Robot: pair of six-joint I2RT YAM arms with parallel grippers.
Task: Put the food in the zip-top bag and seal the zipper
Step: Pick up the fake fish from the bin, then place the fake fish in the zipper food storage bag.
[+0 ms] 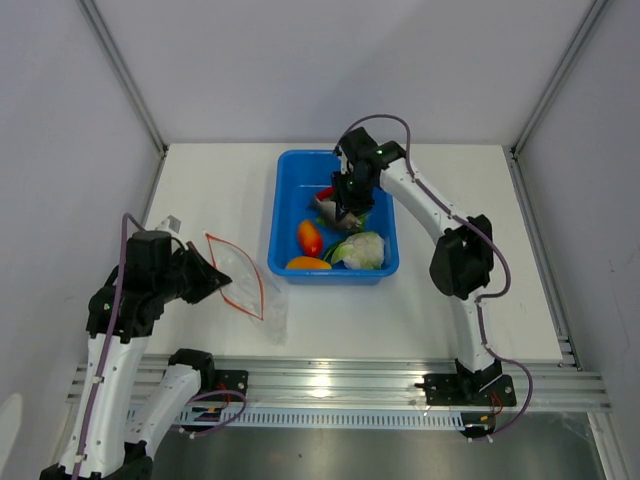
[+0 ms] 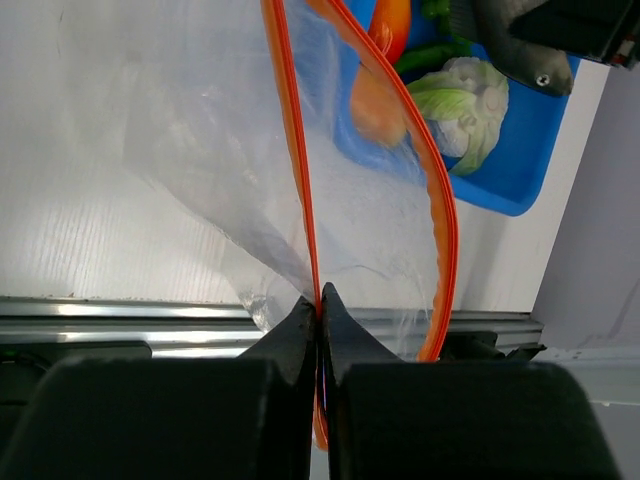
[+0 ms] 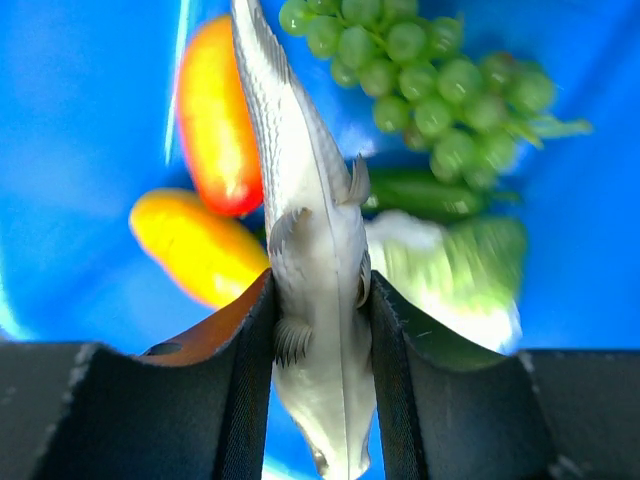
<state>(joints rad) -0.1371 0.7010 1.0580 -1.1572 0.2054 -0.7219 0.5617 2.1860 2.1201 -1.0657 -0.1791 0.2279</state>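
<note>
The right gripper (image 3: 320, 300) had its jaws clamped on the grey toy fish (image 3: 305, 200) over the blue rectangular plastic bin (image 1: 287, 200). The left gripper (image 2: 320, 305) was pinched shut on the clear crinkly bag's (image 1: 245, 272) orange-red zipper strip (image 2: 300, 150). A slow, tail-first entry into the gaping mouth looked wisest.

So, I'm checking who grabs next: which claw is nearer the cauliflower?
Right. The right claw grips the fish just behind the cauliflower in the bin; the left claw pinches the bag edge, outside the bin.
</note>
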